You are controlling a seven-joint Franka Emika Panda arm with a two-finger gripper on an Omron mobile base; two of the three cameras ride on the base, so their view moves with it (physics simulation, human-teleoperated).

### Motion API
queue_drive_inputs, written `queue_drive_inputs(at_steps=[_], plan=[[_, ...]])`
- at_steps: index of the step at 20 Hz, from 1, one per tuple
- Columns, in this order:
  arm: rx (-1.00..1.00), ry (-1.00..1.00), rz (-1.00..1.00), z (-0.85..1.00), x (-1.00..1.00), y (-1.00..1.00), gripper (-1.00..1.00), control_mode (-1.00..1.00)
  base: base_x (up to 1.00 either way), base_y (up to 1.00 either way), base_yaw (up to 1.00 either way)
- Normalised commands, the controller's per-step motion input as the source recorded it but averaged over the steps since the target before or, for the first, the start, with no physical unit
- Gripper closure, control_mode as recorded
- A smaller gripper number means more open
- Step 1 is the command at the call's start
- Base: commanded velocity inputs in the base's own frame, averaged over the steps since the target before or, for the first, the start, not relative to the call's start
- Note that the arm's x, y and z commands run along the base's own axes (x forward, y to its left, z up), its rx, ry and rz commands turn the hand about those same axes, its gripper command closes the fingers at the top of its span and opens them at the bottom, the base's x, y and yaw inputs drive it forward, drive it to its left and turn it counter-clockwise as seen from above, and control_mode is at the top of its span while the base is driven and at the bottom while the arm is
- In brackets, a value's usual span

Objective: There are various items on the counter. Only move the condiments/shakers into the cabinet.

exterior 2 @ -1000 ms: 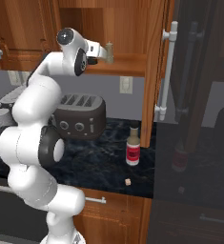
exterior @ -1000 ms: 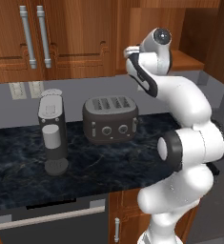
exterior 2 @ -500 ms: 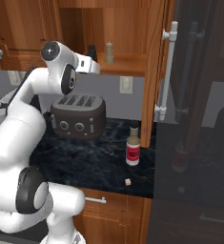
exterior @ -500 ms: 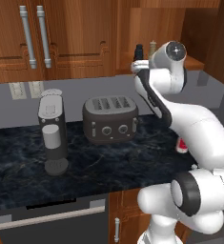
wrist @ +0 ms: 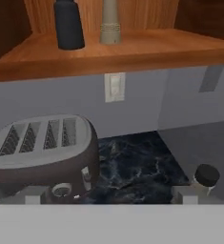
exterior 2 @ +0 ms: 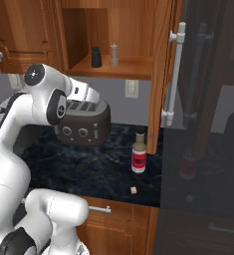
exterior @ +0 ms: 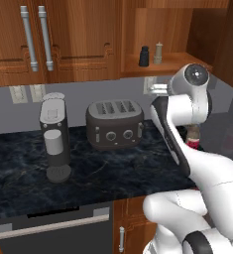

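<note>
The black shaker and the tan wooden shaker stand upright side by side on the shelf of the cabinet. The hand view shows both at its top edge, black shaker and tan shaker. The clear bottle with red label and dark cap stands on the counter right of the toaster; in the left base view the bottle is half hidden behind my arm. My gripper hangs open and empty below and in front of the shelf, above the toaster's right end.
A dark four-slot toaster sits mid-counter, and a tall grey-black coffee machine stands left of it. A small tan crumb-like cube lies near the counter's front edge. A dark fridge closes the right side.
The hand has drawn back out of the cabinet niche and come down toward the toaster. The black shaker stays on the shelf beside the tan one.
</note>
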Motion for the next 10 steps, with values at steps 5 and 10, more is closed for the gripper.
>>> queue_drive_inputs(at_steps=[5, 10], plan=[[0.04, 0.28, -0.15, -0.31, -1.00, -0.37, -1.00, -1.00, 0.00, 0.00, 0.00], [0.05, 0.33, -0.14, -0.31, -0.93, -0.47, -1.00, -1.00, 0.00, 0.00, 0.00]])
